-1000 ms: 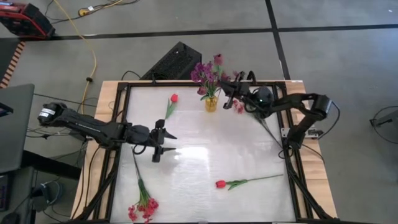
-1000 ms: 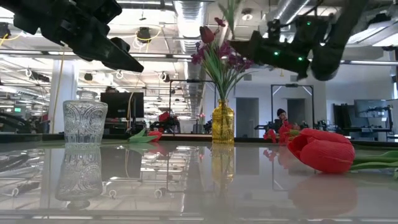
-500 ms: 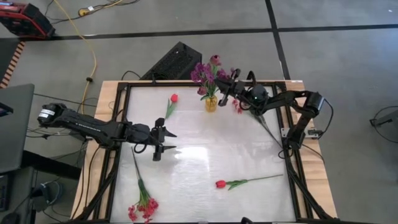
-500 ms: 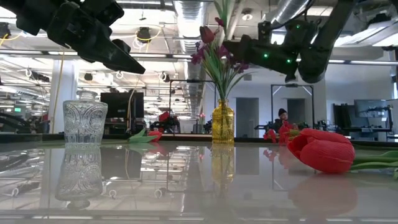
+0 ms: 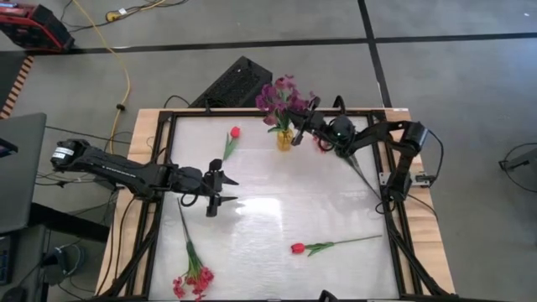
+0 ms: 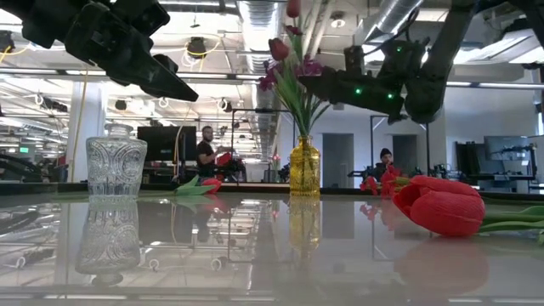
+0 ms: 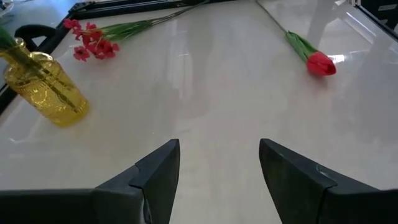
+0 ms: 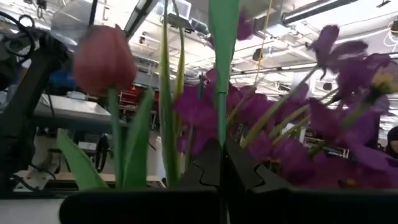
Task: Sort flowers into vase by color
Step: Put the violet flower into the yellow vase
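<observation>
Right gripper [image 5: 308, 117] sits just beside the bouquet at the far edge of the desk [image 5: 277, 218], clenched on a thin green stem [image 8: 222, 81]; the right wrist view shows the stem running up between the closed fingers. The bloom is out of that frame, so which flower this is stays a guess, probably a maroon tulip. Yellow vase [image 5: 285, 139] stands directly under the bouquet, with purple clusters [image 5: 273, 97] and a dark tulip [image 6: 279, 48] already in it.

Left gripper [image 5: 220, 193] hangs over the left-middle of the desk, jaws half open, holding nothing.

Loose flowers on the desk: red tulip [image 5: 234, 132] far left of the yellow vase, another red tulip [image 5: 297, 248] near the front with its stem pointing right, pink-red cluster [image 5: 194, 280] at the front-left corner, second pink-red cluster [image 7: 90, 46] lying near the yellow vase. Clear glass vase [image 6: 116, 167] shows empty in the low view.

Handling judgement: flowers look very light, stems thin and springy, heads soft and top-heavy, so a stem can swivel in the pinch. Best hold is mid-stem, or a bit nearer the head, never on the petals. Stems lie flat on a glossy top and may slide when pinched. The narrow yellow vase may tip if a stem pushes it sideways.
</observation>
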